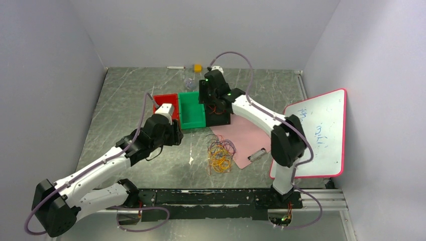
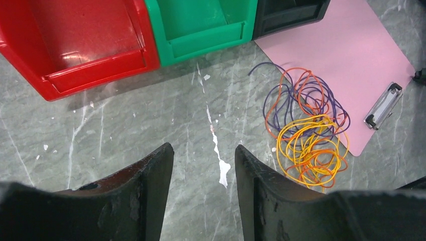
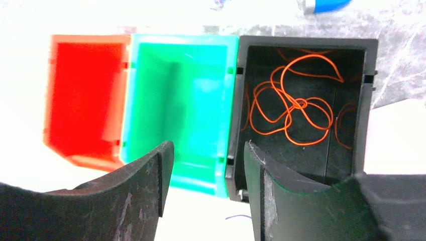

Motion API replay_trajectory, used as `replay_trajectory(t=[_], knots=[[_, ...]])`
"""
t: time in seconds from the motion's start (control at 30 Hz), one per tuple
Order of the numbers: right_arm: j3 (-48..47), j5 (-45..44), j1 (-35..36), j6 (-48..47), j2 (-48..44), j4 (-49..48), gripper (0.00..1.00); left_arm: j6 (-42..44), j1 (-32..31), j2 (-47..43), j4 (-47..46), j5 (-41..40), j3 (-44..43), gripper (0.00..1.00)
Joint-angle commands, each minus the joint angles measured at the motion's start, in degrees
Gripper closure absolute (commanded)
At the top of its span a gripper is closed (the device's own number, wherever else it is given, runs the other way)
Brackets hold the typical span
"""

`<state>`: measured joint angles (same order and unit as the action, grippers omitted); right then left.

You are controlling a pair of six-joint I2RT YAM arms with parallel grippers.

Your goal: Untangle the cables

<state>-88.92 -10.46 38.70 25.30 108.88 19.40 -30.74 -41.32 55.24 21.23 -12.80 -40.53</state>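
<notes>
1. Black fingers of the left gripper (image 2: 203,150) are standing spread apart, gripping nothing, over the grey marbled tabletop (image 2: 125,120) on the near side of the green plastic bin (image 2: 201,30).
2. Fingers of the right gripper (image 3: 208,148) are hanging above the green bin's right-hand rim, likewise parted and pinching nothing.
3. Most of the cables (image 2: 306,130), thin tangled loops of orange, yellow and purple wire, are lying nearer than the green bin and to its right, partly overlapping the flat pink clipboard (image 2: 341,50).
4. One orange cable (image 3: 291,108) is lying coiled inside the black plastic bin (image 3: 306,42), which is touching the green bin's right side.
5. Against the green bin's left side, the red plastic bin (image 2: 85,45) is sitting.
</notes>
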Motion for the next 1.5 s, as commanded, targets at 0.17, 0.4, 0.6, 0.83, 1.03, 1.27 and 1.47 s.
replay_trajectory(t=[0.17, 0.4, 0.6, 0.83, 1.03, 1.27, 1.47], knots=[[17.1, -1.9, -0.5, 1.8, -20.8, -5.0, 0.42, 3.4, 0.2, 6.0, -4.9, 8.6, -4.4, 0.48], [32.3, -0.8, -0.9, 5.9, -35.6, -2.2, 0.42, 4.9, -5.0, 14.1, -10.1, 14.0, -6.4, 0.50], [40.8, 4.4, -1.2, 3.7, -38.6, -0.7, 0.42, 2.7, -8.6, 19.0, -15.2, 14.9, -4.6, 0.51], [41.8, 11.9, -1.2, -1.8, -31.6, -4.3, 0.49, -0.5, -11.1, 26.1, -19.2, 13.9, -4.1, 0.52], [39.1, 13.4, -1.3, -5.4, -24.9, -6.6, 0.55, -1.4, -11.5, 28.9, -20.5, 13.5, -3.6, 0.53], [38.0, 12.6, -1.4, -6.1, -20.0, -6.4, 0.61, -1.2, -11.6, 29.9, -21.6, 13.8, -2.8, 0.53], [39.0, 12.9, -1.5, -5.7, -18.6, -7.8, 0.71, -1.5, -11.6, 31.7, -23.8, 13.9, -2.4, 0.52]])
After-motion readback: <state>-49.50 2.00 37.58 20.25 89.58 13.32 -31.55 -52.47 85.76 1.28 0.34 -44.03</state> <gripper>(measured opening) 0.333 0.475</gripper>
